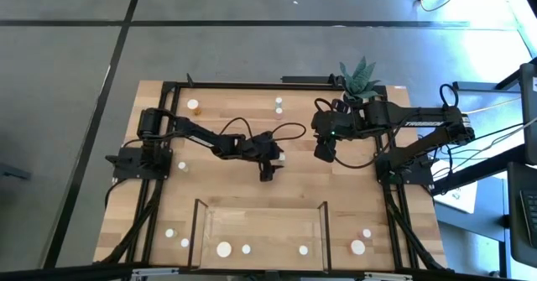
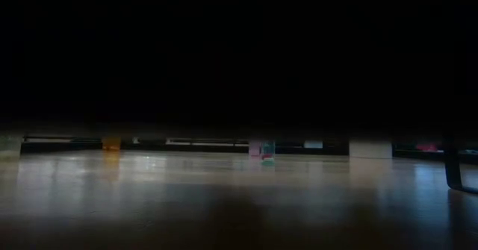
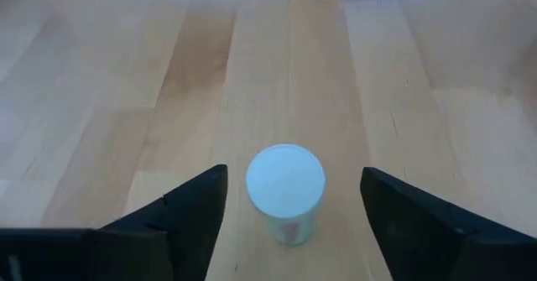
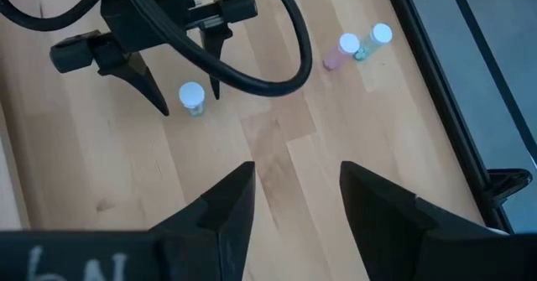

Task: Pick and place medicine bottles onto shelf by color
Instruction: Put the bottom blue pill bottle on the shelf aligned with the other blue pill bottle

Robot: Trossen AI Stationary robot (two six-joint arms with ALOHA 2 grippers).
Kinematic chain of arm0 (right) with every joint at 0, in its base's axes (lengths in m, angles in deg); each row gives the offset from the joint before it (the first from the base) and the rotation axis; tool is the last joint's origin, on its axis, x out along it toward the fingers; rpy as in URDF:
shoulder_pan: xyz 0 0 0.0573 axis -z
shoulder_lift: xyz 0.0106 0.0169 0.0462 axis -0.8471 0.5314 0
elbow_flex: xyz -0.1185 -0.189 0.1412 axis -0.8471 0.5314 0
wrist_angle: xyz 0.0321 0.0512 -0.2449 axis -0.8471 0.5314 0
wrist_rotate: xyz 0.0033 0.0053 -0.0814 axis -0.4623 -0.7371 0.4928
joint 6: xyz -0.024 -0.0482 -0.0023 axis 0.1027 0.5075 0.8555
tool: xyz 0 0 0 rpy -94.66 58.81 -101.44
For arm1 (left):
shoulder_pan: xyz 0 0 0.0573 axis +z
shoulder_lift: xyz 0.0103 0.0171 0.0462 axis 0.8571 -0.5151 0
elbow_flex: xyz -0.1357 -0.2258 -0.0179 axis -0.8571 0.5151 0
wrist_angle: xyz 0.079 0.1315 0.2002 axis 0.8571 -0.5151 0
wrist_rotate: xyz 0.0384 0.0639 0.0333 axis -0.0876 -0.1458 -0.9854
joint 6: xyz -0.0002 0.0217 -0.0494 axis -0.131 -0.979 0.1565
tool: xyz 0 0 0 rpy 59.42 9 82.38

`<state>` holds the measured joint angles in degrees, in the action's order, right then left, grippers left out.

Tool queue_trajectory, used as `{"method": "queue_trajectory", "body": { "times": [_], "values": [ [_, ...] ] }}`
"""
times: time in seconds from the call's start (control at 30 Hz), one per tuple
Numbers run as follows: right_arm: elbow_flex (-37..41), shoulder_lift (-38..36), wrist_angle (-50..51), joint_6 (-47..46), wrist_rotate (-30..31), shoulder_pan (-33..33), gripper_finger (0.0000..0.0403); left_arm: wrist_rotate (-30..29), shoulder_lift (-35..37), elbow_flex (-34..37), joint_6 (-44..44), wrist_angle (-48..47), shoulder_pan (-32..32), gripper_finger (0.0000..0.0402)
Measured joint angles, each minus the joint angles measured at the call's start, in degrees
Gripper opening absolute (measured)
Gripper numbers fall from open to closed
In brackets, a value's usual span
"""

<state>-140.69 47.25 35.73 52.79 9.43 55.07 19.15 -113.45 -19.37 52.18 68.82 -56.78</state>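
Observation:
A small medicine bottle point(image 3: 286, 183) with a white cap and a pale greenish body stands upright on the tabletop. My left gripper point(image 3: 294, 171) is open, with one finger on each side of the bottle and a gap on both sides. In the high view it sits mid-table point(image 1: 273, 161). My right gripper point(image 4: 295, 168) hangs open above the table, right of centre point(image 1: 324, 153), with nothing between its fingers. The shelf point(image 1: 260, 218) lies at the near edge with three white-capped bottles on it. Other bottles stand scattered over the table.
A pink bottle point(image 4: 344, 48) and a green bottle point(image 4: 377, 36) stand together toward the far edge. An amber bottle point(image 1: 193, 105) stands at the far left. A potted plant point(image 1: 359, 78) sits at the far right, behind my right arm. Loose bottles flank the shelf point(image 1: 176, 236) point(image 1: 361, 241).

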Motion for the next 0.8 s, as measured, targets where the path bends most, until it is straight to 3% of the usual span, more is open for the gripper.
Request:
{"method": "queue_trajectory", "body": {
  "times": [0.8],
  "values": [
    [0.0, 0.0, -0.9, 0.2, 0.0, 0.0, 0.0177, 0.0, 0.0, 0.0, -0.1, 0.0, 0.3, 0.0146]
  ]
}}
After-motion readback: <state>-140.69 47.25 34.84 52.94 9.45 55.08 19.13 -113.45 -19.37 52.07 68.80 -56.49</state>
